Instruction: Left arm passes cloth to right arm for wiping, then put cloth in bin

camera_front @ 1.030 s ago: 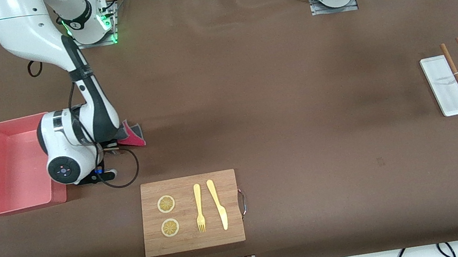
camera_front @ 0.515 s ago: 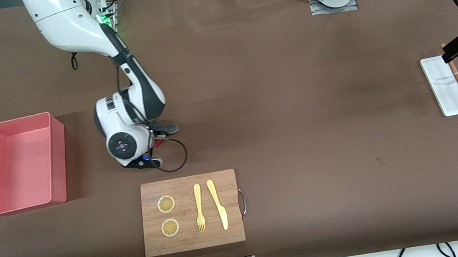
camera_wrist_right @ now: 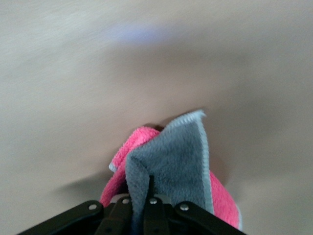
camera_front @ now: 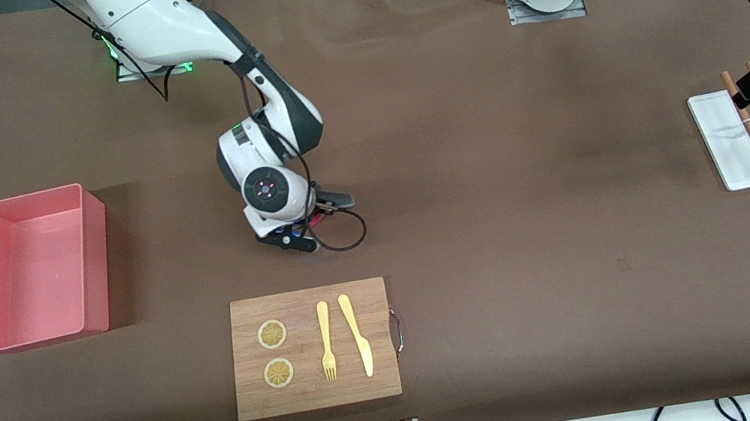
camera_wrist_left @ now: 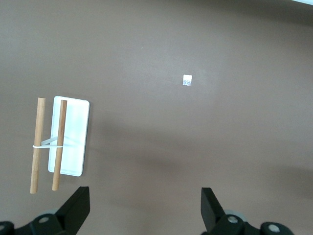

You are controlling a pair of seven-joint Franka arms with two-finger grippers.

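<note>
Brown table (camera_front: 486,146), right hand (camera_wrist_right: 139,205) hiding cloth (camera_wrist_right: 171,161)

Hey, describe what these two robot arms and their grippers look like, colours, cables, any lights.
Both arms have glossy white shells with black joint sections. The right arm has a round wrist cap with small red and blue lights, a looping black cable and a green glow at its base. The left gripper has black, wedge-shaped fingers; the right gripper is black with silver screws.
</note>
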